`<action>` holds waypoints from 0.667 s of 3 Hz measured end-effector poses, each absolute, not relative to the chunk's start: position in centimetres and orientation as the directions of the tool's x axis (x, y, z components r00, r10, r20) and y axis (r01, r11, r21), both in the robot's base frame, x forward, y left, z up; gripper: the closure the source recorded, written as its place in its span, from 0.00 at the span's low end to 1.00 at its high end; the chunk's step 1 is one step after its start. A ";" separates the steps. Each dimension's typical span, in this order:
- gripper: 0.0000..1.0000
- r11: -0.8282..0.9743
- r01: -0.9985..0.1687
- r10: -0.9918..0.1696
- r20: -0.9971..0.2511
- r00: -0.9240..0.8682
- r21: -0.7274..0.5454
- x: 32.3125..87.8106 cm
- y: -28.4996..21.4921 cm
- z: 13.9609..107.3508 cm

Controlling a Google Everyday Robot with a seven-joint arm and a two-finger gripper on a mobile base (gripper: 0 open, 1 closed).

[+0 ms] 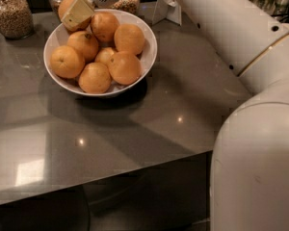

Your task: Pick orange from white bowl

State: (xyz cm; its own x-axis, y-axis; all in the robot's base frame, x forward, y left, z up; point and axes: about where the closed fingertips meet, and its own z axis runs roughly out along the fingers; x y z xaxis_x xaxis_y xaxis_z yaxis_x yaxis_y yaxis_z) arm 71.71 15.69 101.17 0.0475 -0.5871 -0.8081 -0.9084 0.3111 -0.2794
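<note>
The white bowl stands on the grey counter at the upper left and holds several oranges. My gripper reaches in from the top edge over the bowl's back left rim. Its pale yellow pad hovers in front of the back-left orange, which is partly hidden behind it. The other oranges lie loose in the bowl, among them one at the left and one at the front. My white arm runs from the gripper across the upper right.
A glass jar of grains stands at the back left, with more jars behind the bowl. A white card stand is right of the bowl. The counter's front edge crosses the lower frame. My arm's body fills the lower right.
</note>
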 end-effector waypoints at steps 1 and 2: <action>0.23 0.287 -0.930 -0.582 -0.813 0.022 -0.231 73.5 17.3 99.0; 0.23 0.286 -0.929 -0.586 -0.810 0.025 -0.235 74.0 17.4 98.4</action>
State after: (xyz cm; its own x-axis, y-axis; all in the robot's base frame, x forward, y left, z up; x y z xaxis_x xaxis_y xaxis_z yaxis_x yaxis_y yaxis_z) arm 74.02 17.41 98.42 0.0248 -0.5859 -0.8100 -0.9290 0.2857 -0.2351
